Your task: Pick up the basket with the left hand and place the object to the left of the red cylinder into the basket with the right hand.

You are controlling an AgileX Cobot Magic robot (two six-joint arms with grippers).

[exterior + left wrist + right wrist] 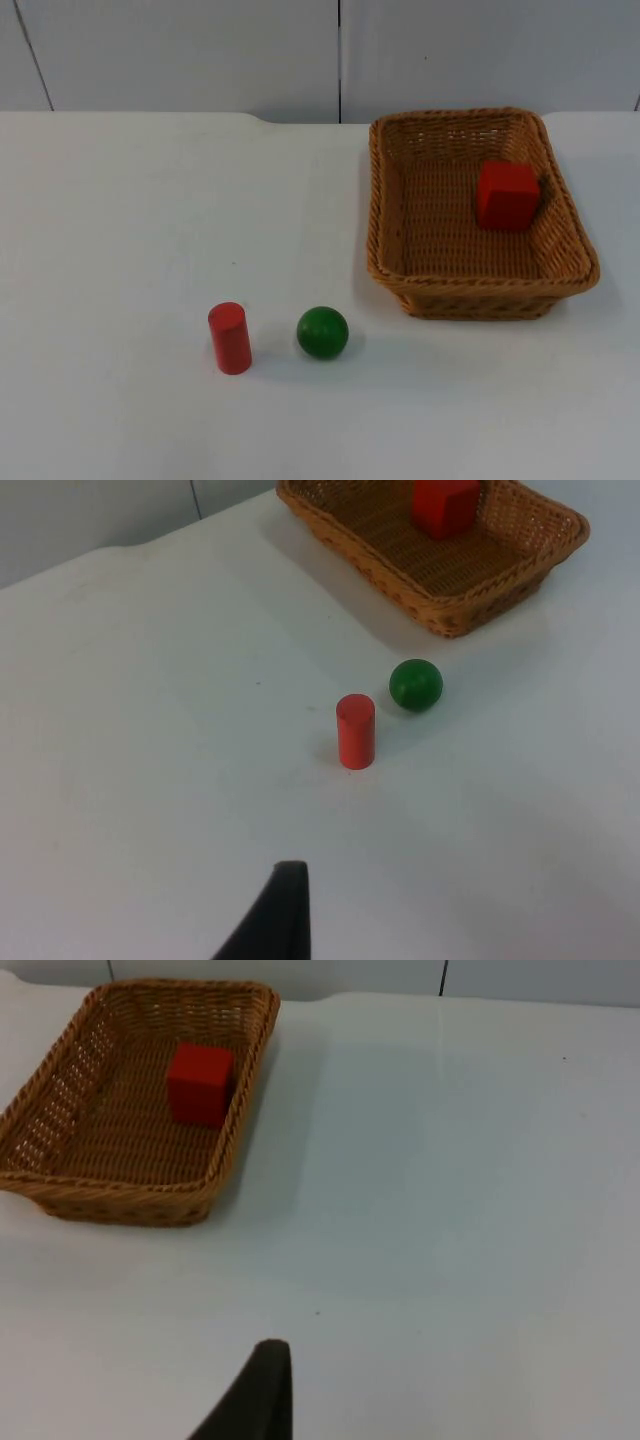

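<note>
A brown wicker basket (480,292) stands on the table at the right, with a red cube (507,195) inside against its right wall. A red cylinder (230,338) stands upright at the front, and a green ball (322,332) lies just to its right. Left of the cylinder there is bare white table. My left gripper (282,920) hangs well back from the cylinder (355,732), the ball (415,684) and the basket (450,610). My right gripper (262,1395) hangs over bare table, away from the basket (120,1195) and its cube (200,1082). Neither gripper touches anything.
The white table (130,220) runs back to a grey partition wall (200,50). Open table surface lies left of the basket and all around the cylinder and ball.
</note>
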